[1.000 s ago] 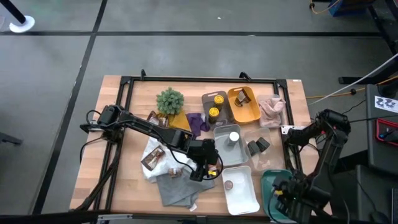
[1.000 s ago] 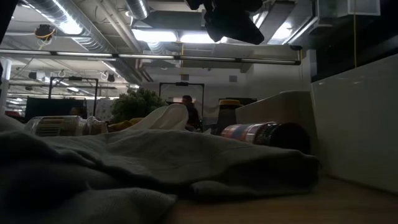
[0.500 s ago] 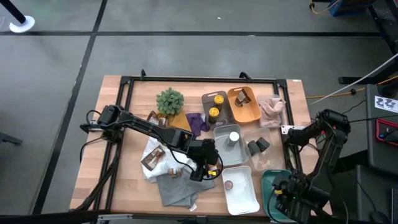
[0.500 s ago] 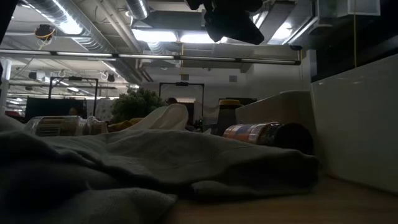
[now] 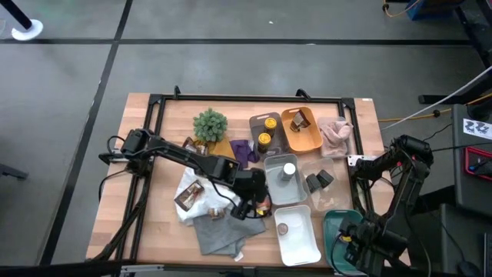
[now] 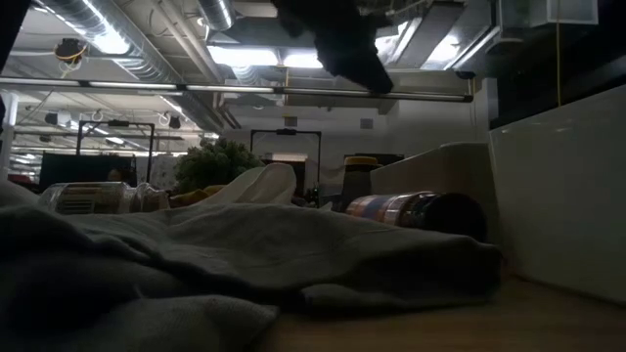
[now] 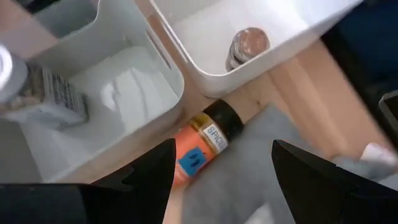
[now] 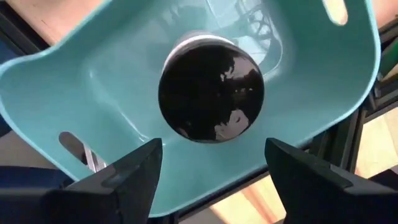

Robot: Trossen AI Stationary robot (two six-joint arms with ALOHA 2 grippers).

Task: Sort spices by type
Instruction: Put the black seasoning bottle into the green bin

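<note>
High view shows the bench (image 5: 154, 231) crowded with trays and cloths. Left gripper (image 7: 217, 186) hovers, fingers apart and empty, over an orange-labelled spice bottle (image 7: 204, 144) lying on its side on the grey cloth (image 5: 219, 231), just beside the white tray (image 7: 205, 37). Pick-up looks to be the step in hand; next it should lower and close across the bottle's body. Right gripper (image 8: 208, 177) waits open over the teal bin (image 8: 112, 74).
</note>
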